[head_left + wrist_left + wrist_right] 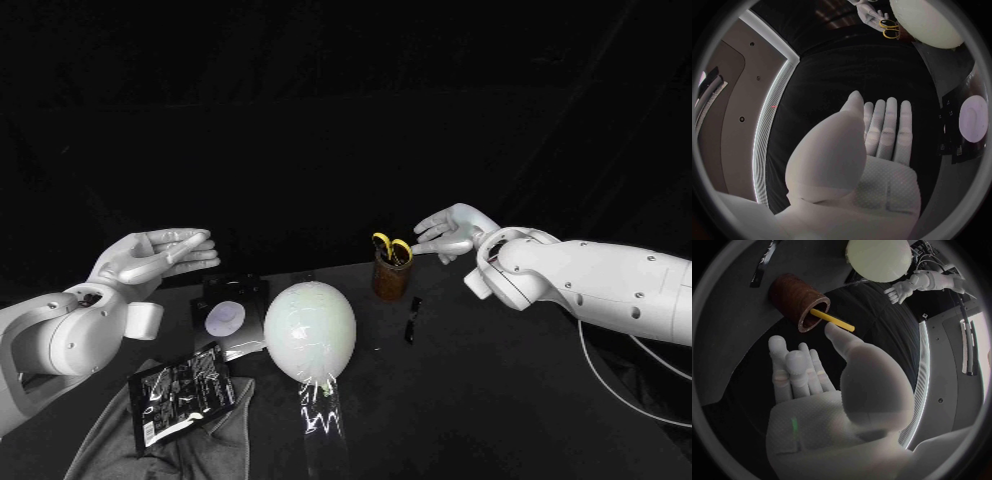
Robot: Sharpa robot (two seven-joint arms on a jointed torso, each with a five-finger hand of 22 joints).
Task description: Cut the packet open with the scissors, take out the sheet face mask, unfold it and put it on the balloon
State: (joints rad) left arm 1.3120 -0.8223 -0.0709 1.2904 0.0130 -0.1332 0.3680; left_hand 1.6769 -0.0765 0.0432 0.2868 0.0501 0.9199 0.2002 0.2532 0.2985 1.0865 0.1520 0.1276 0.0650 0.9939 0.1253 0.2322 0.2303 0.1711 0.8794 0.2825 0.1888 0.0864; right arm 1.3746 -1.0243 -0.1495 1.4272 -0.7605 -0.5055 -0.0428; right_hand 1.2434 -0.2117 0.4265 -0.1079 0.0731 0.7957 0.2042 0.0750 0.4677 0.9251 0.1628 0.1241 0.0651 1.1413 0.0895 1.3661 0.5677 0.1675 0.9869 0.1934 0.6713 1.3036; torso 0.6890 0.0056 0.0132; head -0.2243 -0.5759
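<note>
- Packet (185,390): black, flat, with pale print. It lies on a grey cloth (108,445) at the near left of the surface (490,400), just beside the foot of the balloon. No cut edge can be made out. Judged light, thin and slick, likely to bend and slide. Best pinched along one short edge, with the opposite edge left free for the blades.
- Scissors (389,247): yellow handles, standing blades-down in a brown cup (391,282), behind and to the right of the balloon. Judged rigid. Take them by the handle loops and lift straight up, as the cup may tip.
- Balloon (309,330): pale, egg-shaped, at the middle of the surface. Judged very light and easily nudged, so it calls for a soft touch.
- Left hand (159,255): raised over the left side, fingers straight and side by side, palm empty.
- Right hand (454,232): hovers just beside the scissor handles, fingers loosely spread, holding nothing. In the right wrist view the thumb tip is close to a yellow handle; contact cannot be told.
- White disc (228,318): on a dark tray behind the packet, left of the balloon.
</note>
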